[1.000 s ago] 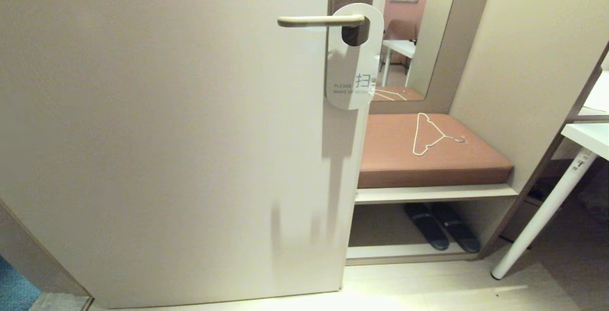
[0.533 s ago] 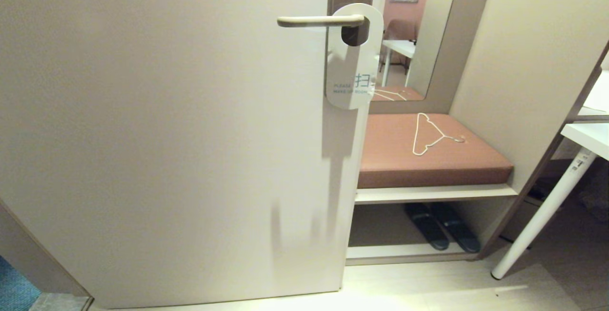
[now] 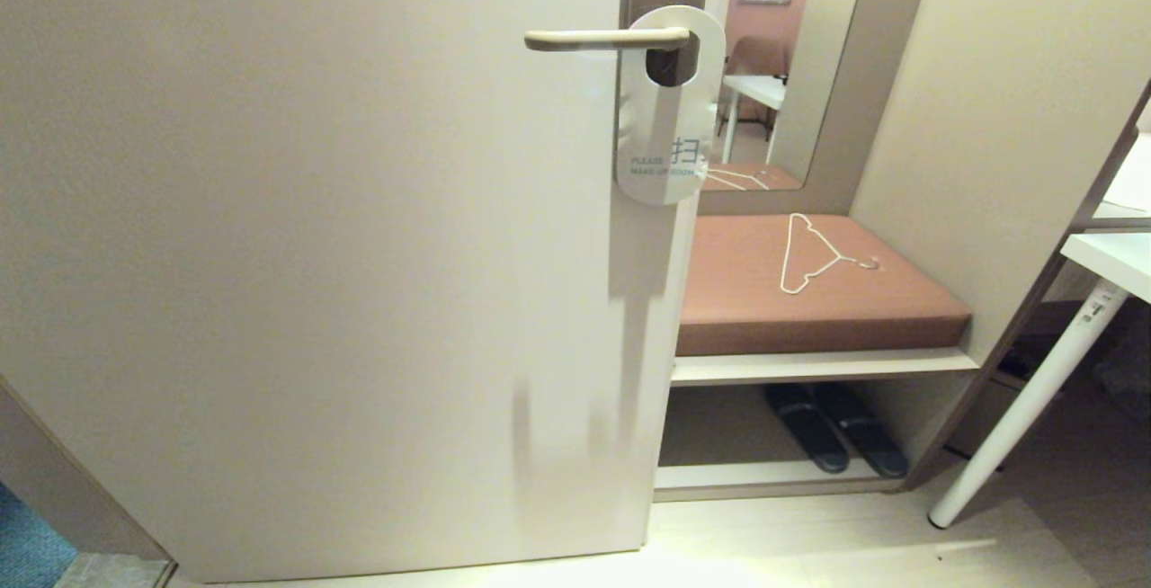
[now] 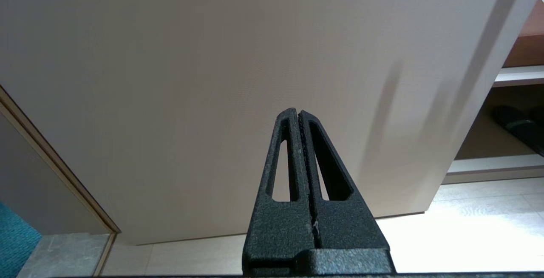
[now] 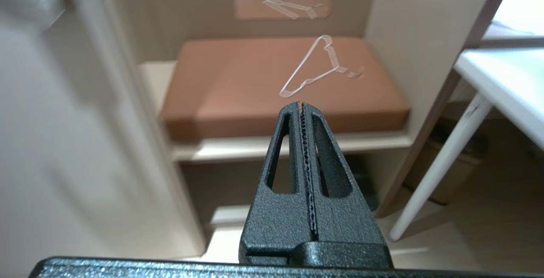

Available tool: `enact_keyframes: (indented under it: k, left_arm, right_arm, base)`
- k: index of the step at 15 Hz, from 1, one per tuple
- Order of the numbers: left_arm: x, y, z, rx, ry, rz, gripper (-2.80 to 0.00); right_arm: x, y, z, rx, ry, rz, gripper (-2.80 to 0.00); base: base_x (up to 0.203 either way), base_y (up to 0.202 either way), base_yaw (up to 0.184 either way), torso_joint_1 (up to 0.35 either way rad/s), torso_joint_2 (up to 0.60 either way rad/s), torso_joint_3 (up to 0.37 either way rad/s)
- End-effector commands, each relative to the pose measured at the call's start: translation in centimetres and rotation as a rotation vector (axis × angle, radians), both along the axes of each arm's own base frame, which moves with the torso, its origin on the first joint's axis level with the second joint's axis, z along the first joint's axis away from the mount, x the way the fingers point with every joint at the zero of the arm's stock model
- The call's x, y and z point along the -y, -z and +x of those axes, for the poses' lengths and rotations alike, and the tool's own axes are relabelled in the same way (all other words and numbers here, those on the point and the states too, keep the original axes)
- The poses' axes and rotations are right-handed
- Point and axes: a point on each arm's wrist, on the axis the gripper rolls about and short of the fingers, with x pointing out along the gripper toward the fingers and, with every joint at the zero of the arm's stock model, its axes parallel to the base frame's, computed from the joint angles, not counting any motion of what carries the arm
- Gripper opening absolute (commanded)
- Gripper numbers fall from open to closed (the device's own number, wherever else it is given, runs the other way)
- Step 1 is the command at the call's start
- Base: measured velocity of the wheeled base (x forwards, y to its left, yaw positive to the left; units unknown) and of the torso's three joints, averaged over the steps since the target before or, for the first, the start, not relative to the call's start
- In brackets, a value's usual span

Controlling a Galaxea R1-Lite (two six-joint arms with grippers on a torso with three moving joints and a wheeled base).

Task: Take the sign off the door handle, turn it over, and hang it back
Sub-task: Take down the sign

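The sign (image 3: 664, 129) hangs by its round hole on the door handle (image 3: 593, 40), white side with grey text facing me, near the door's right edge in the head view. Neither arm shows in that view. My left gripper (image 4: 298, 112) is shut and empty, low down, pointing at the bare door panel. My right gripper (image 5: 301, 104) is shut and empty too, pointing toward the brown bench cushion (image 5: 238, 82) beyond the door's edge. The handle is out of both wrist views; the sign's lower end shows, blurred, at the top left of the right one.
A thin white wire clothes hanger (image 3: 814, 253) lies on the brown cushion (image 3: 746, 300). Dark slippers (image 3: 832, 426) sit on the shelf below. A mirror (image 3: 791, 57) stands behind the bench. A white table with a slanted leg (image 3: 1025, 408) is at the right.
The head view is unchanged; the sign and handle have not moved, and no arm has come into that view.
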Motion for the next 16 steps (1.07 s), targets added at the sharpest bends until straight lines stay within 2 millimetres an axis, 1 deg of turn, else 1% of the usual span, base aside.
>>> enact_keyframes:
  k: [1,3,5,7,10,12,14,16]
  left_arm:
    - [0.0,0.0,0.0,-0.001,-0.001,0.0,-2.8]
    - [0.0,0.0,0.0,-0.001,-0.001,0.0,-2.8]
    - [0.0,0.0,0.0,-0.001,-0.001,0.0,-2.8]
    - [0.0,0.0,0.0,-0.001,-0.001,0.0,-2.8]
    - [0.0,0.0,0.0,-0.001,-0.001,0.0,-2.8]
    - [0.0,0.0,0.0,-0.001,-0.001,0.0,-2.8]
    - [0.0,0.0,0.0,-0.001,-0.001,0.0,-2.8]
    - [0.0,0.0,0.0,-0.001,-0.001,0.0,-2.8]
  right_arm:
    - [0.7,0.0,5.7,-0.109,0.038,0.007,-2.8]
    - [1.6,-0.5,9.8,-0.107,0.068,0.009,-2.8]
    - [2.3,-0.6,13.5,-0.098,0.069,0.008,-2.8]
    - [2.6,-1.1,16.3,-0.07,0.015,0.006,-2.8]
    - [2.7,-1.8,19.5,-0.043,-0.151,0.0,-2.8]
    - [2.6,-2.0,21.4,-0.032,-0.301,-0.002,-2.8]
    - [2.4,-1.9,22.6,-0.031,-0.459,-0.004,-2.8]
    - [2.0,-1.7,23.3,-0.027,-0.622,0.0,-2.8]
  base:
    - [0.0,0.0,0.0,0.0,0.0,0.0]
    - [0.0,0.0,0.0,0.0,0.0,0.0]
    - [0.0,0.0,0.0,0.0,0.0,0.0]
    - [0.0,0.0,0.0,0.0,0.0,0.0]
    - [0.0,0.0,0.0,0.0,0.0,0.0]
    - [0.0,0.0,0.0,0.0,0.0,0.0]
    - [0.0,0.0,0.0,0.0,0.0,0.0]
    - [0.0,0.0,0.0,0.0,0.0,0.0]
